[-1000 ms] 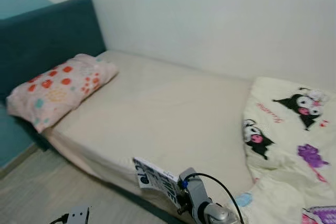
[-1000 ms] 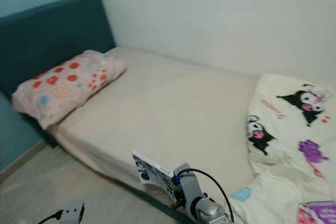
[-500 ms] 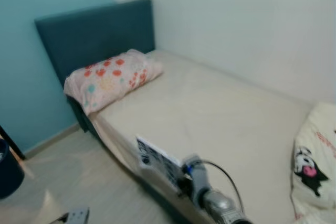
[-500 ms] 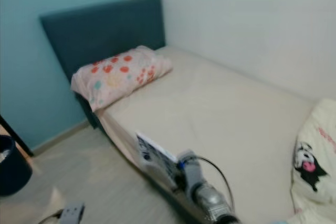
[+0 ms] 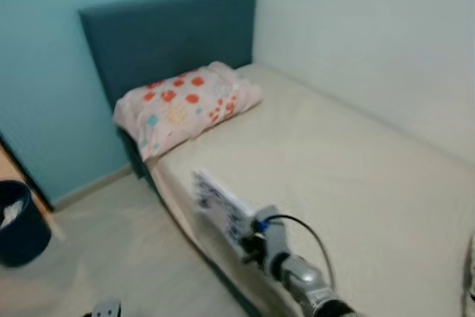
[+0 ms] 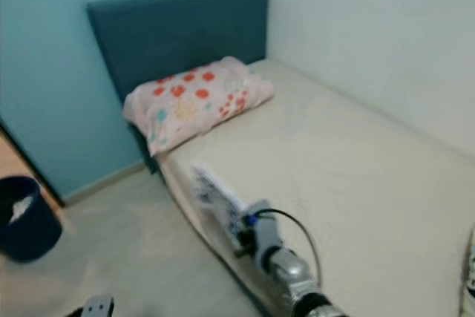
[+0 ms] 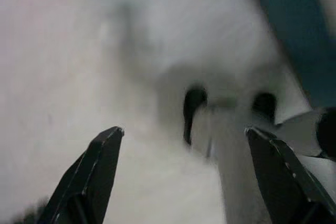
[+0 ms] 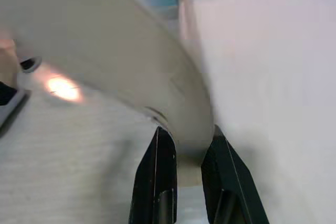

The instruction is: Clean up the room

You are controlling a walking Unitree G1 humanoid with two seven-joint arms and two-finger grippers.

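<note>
The right gripper (image 6: 236,234) is clenched on a flat printed card (image 5: 219,202), its two black fingers (image 8: 157,174) pinching one edge. The card stands out ahead of the fingers like a flag, over the near edge of the bed (image 5: 349,176). An edge grip makes sense for something this thin: it cannot be wrapped, only pinched, and holding it out front keeps it clear of the mattress and the robot's body while it is carried. In the right wrist view the pale sheet of the card runs forward from between the fingers, with floor (image 8: 68,124) on one side and bed sheet on the other.

The left gripper (image 7: 184,171) hangs low and idle, its fingers released and spread wide with nothing between them; the blurred shapes beyond them cannot be made out.

Beyond the right fingers, well apart, a spotted pillow (image 5: 185,105) lies against the blue headboard (image 5: 163,35), which looks like its proper place. Off to the fingers' left, across open floor, a dark bin (image 5: 18,220) stands by the blue wall with something pale inside.

As a judgement, the card is loose clutter being carried away, and the bin is the likeliest place for it, though nothing here settles that. The views are soft with motion blur, so the print on the card cannot be read. The thin pinch could let the card swing or slip if the arm jolts.
</note>
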